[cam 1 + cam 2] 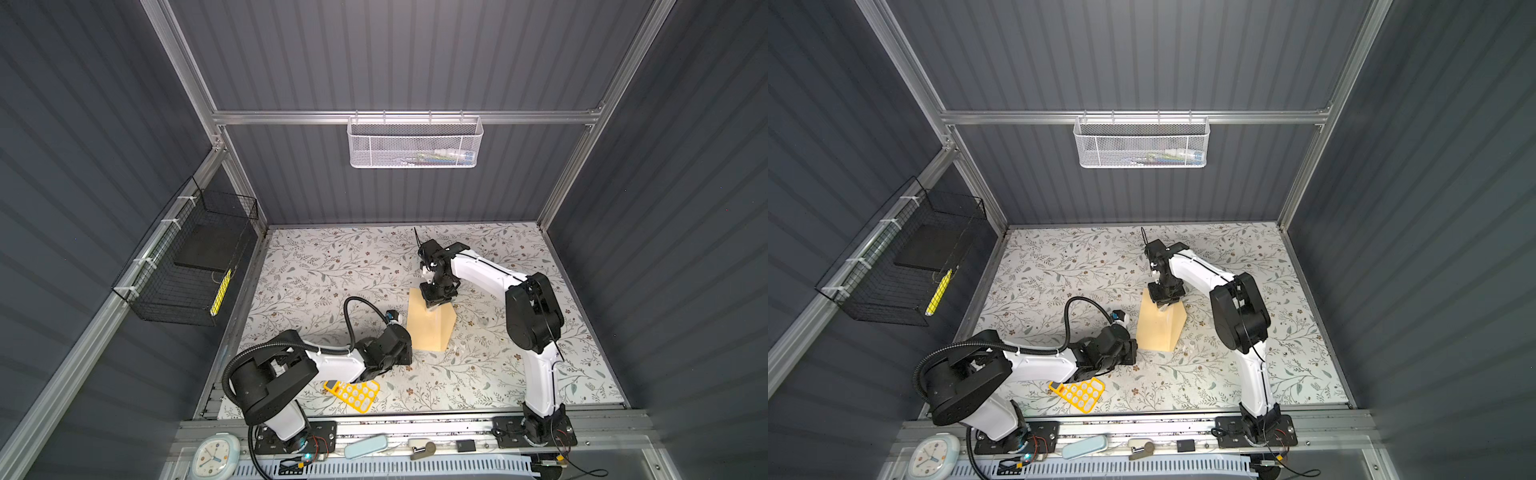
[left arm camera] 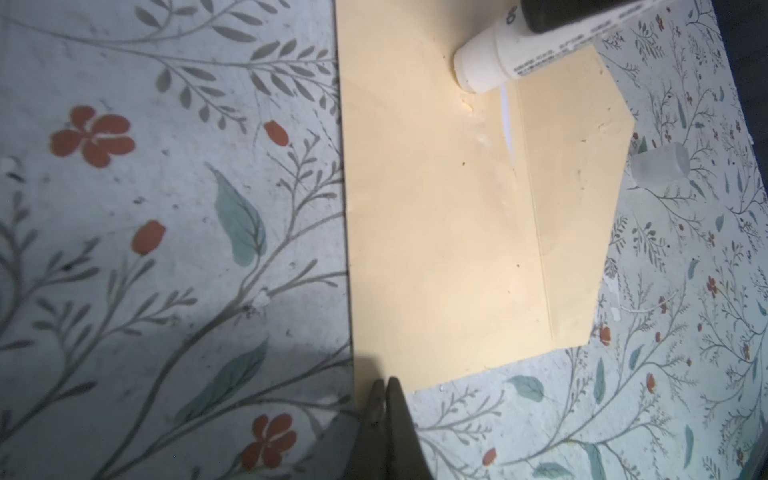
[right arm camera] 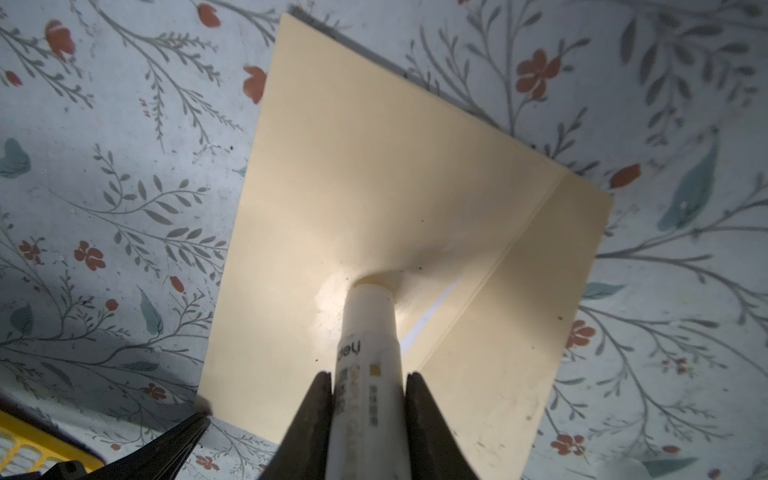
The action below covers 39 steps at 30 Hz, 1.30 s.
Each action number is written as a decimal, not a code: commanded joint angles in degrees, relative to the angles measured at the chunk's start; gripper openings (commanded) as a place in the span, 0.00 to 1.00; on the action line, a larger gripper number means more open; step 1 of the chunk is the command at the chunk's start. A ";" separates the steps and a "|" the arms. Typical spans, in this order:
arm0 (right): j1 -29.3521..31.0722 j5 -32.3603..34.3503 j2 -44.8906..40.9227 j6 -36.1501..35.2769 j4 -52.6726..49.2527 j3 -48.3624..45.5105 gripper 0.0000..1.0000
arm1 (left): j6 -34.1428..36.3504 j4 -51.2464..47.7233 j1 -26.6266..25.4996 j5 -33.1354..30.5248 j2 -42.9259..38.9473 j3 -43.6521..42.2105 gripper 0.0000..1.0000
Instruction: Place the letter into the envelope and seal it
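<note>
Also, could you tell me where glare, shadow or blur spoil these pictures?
Right wrist view: a bright glare patch on the envelope around the tip of the glue stick, and the right gripper is blurred. Left wrist view: heavy shadow on the table beside the shut left gripper, which is out of focus. Both top views: even light, but the frame posts splay outward.

Both top views are evenly, softly lit, their dark walls (image 1: 83,124) bowed toward the edges. The wrist views are dimmer: shadow darkens the floral mat (image 2: 124,374), the glue stick (image 3: 370,328) blurs close up, and glare whitens the envelope (image 3: 353,187) at its tip.
</note>
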 commanded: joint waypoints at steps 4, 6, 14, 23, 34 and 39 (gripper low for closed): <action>0.22 -3.22 0.04 -0.93 -3.40 -2.35 0.00 | -0.39 -4.70 0.06 -3.49 2.35 1.24 0.06; 0.27 -4.03 -0.38 -0.86 -2.91 -3.44 0.00 | -0.45 -4.50 0.06 -3.64 2.78 1.61 0.06; 1.20 -5.52 -1.89 -0.57 -1.62 -7.46 0.00 | -0.39 -4.65 0.12 -4.19 3.71 2.89 0.06; 1.67 -6.59 -3.82 -0.07 -1.50 -7.82 0.00 | -0.28 -5.17 0.06 -4.87 4.15 3.02 0.06; 1.40 -7.03 -6.04 0.33 -1.89 -7.52 0.00 | 0.16 -6.10 0.18 -7.09 5.20 4.20 0.07; 0.58 -6.74 -6.81 0.47 -2.46 -5.04 0.00 | 0.62 -6.80 0.30 -8.16 5.19 4.92 0.07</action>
